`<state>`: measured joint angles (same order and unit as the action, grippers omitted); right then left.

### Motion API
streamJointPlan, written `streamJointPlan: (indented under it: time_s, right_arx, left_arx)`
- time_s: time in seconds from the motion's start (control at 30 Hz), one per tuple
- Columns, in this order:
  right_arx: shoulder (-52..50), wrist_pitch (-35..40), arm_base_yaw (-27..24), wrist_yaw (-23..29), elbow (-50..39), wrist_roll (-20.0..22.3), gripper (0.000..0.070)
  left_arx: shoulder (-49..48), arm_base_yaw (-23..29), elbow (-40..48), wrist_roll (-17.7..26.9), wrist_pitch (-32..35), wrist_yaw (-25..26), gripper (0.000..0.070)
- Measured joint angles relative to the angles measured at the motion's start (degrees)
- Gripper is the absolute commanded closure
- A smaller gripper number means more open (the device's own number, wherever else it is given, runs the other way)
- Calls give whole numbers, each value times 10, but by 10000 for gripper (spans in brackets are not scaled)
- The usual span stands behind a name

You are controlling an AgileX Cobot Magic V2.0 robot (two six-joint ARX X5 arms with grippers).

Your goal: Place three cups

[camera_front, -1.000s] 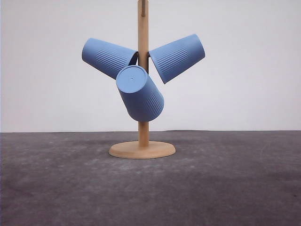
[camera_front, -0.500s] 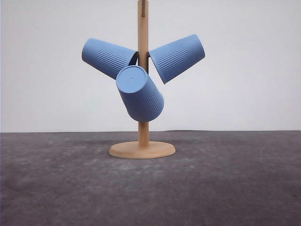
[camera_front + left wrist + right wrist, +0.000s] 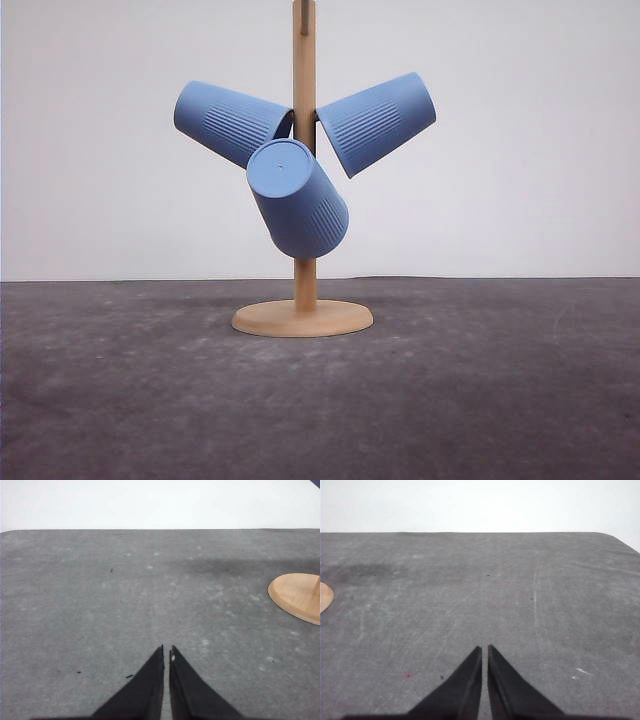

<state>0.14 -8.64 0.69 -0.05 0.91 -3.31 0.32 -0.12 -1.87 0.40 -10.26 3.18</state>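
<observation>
Light-blue cups, three, hang on the wooden rack [image 3: 304, 250]: left cup [image 3: 228, 122] at ten o'clock of the post, middle cup [image 3: 297, 198] at the front, right cup [image 3: 377, 122] at two o'clock. Left gripper [image 3: 166, 652] and right gripper [image 3: 485, 650]: jaws together, empty, over bare grey table [image 3: 500, 390]. Task judged complete; nothing left to place.

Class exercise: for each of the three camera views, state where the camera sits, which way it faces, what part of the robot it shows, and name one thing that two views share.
Front view: looks forward over the dark grey table at three light-blue ribbed plastic cups hung on a wooden peg stand.
Left wrist view: on the left arm, low over the table, showing the shut left gripper.
Right wrist view: on the right arm, likewise, showing the shut right gripper.
Shared: the stand's round base appears in the front and left wrist views.
</observation>
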Motion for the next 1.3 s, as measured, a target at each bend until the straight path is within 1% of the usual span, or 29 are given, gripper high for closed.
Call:
streamJointPlan:
  time_s: [1.3]
  right_arx:
    - [0,0,0,0,0,0,684]
  left_arx:
    - [0,0,0,0,0,0,700]
